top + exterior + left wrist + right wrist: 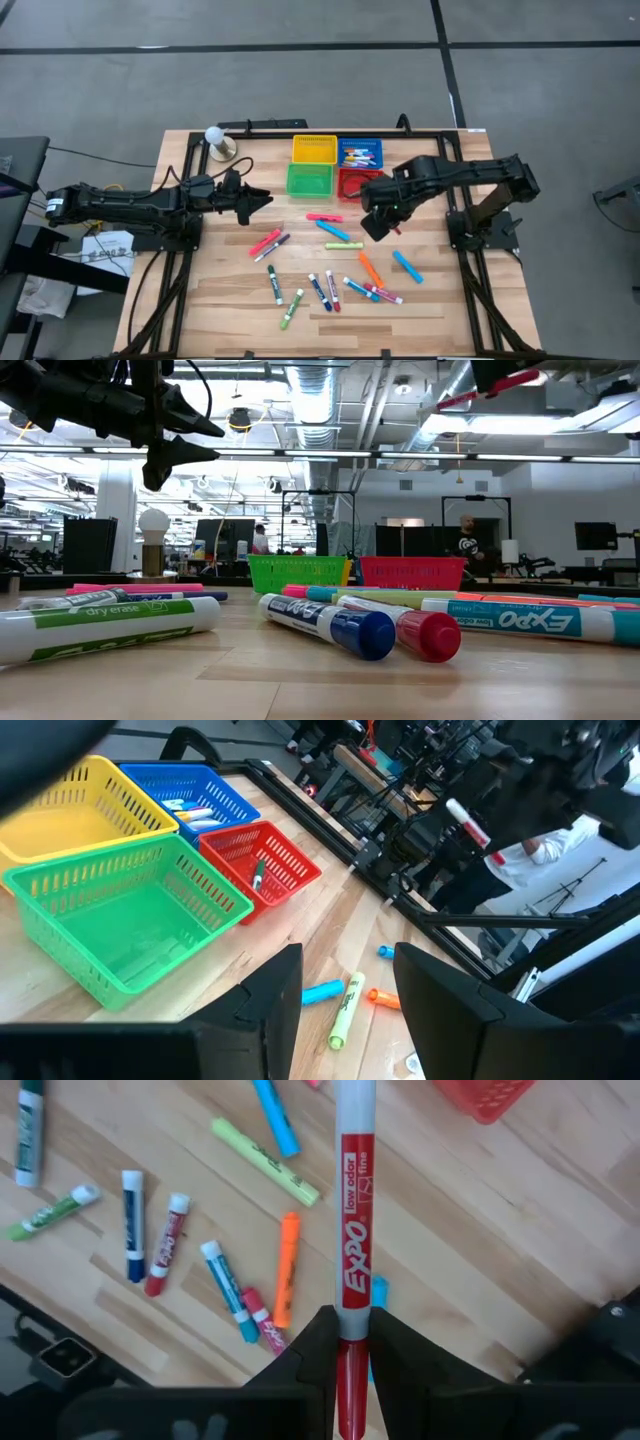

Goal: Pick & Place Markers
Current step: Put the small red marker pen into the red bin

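Loose markers (330, 262) lie flat on the wooden table, in pink, blue, green, orange and yellow. High over them my right gripper (378, 220) points down, shut on a red-and-white marker (355, 1230). The low view shows that marker (490, 390) far above the table. My left gripper (256, 200) hovers open at the left, near the green basket (309, 180), with nothing between its fingers (270, 1010). Yellow (314, 150), blue (360, 152) and red (355, 185) baskets stand beside the green one. My right gripper pinches the red-and-white marker between its two fingers (310, 1345), close to its red end (350, 1365). The fingers come from above, pointing down. The marker's long white barrel (356, 1200) sticks out past the fingertips. It is lifted clear of the table and slants near level in the low view.
The blue basket (195, 795) holds several markers and the red basket (280, 860) holds one. A white bulb on a stand (217, 141) sits at the far left. Black frame rails run along the table's sides. A person (467, 545) stands in the room behind.
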You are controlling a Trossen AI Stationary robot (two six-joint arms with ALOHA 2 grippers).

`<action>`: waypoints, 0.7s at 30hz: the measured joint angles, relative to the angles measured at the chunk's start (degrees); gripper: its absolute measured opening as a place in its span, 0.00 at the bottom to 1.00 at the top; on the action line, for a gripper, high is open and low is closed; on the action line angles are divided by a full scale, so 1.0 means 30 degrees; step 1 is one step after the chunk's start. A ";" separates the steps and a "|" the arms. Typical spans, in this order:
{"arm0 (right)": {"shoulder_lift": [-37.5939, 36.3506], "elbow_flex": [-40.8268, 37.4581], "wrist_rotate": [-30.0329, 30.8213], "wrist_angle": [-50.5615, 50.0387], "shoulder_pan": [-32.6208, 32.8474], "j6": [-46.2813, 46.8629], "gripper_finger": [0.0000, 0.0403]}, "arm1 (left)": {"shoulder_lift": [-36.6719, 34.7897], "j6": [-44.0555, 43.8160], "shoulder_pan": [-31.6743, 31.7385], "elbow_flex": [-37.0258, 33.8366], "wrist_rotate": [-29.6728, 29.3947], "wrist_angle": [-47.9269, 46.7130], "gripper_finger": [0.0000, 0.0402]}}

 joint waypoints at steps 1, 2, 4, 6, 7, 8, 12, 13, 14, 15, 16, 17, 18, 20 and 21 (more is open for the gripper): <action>0.0000 0.0095 -0.0008 0.0020 -0.0064 -0.0043 0.10 | -0.0003 0.0000 0.0000 0.0000 0.0000 0.0000 0.39; 0.0000 0.0155 -0.0043 -0.0014 -0.0095 -0.0173 0.10 | -0.0001 0.0000 0.0000 0.0000 0.0000 0.0000 0.39; 0.0006 0.0197 -0.0063 -0.0020 -0.0196 -0.0360 0.10 | 0.0000 0.0000 0.0000 0.0000 0.0000 0.0000 0.39; 0.0116 0.0198 -0.0057 -0.0032 -0.0196 -0.0527 0.10 | -0.0001 0.0000 0.0000 0.0000 0.0000 0.0000 0.39; 0.0159 0.0198 -0.0057 -0.0028 -0.0196 -0.0677 0.11 | 0.0000 0.0000 0.0000 0.0000 0.0000 0.0000 0.39; 0.0168 0.0198 -0.0057 -0.0028 -0.0196 -0.0811 0.11 | -0.0001 0.0000 0.0000 0.0000 0.0000 0.0000 0.39; 0.0152 0.0198 -0.0008 0.0003 -0.0438 -0.0981 0.11 | 0.0000 0.0000 0.0000 0.0000 0.0002 0.0036 0.39; 0.0153 0.0198 0.0086 0.0027 -0.0602 -0.1136 0.11 | 0.0000 0.0000 0.0000 0.0000 0.0000 0.0044 0.39; 0.0148 0.0198 0.0228 0.0063 -0.0808 -0.1422 0.11 | 0.0000 0.0000 0.0000 0.0000 0.0000 0.0044 0.39; 0.0148 0.0198 0.0447 0.0125 -0.1068 -0.1808 0.11 | 0.0000 0.0000 0.0000 0.0000 0.0000 0.0051 0.39; 0.0152 0.0198 0.0583 0.0239 -0.1367 -0.2217 0.11 | 0.0000 0.0000 0.0000 0.0000 0.0000 0.0071 0.39; 0.0158 0.0198 0.0646 0.0374 -0.1709 -0.2640 0.11 | -0.0006 0.0000 0.0000 0.0000 0.0000 0.0092 0.39; 0.0196 0.0198 0.0657 0.0558 -0.2092 -0.3074 0.11 | -0.0005 0.0000 0.0000 0.0000 0.0000 0.0126 0.39; 0.0336 0.0198 0.0650 0.1197 -0.2894 -0.4257 0.11 | 0.0000 0.0000 0.0000 0.0000 0.0000 0.0234 0.39; 0.0394 0.0191 0.0657 0.1431 -0.3296 -0.5017 0.11 | -0.0005 0.0000 0.0000 0.0000 0.0000 0.0297 0.39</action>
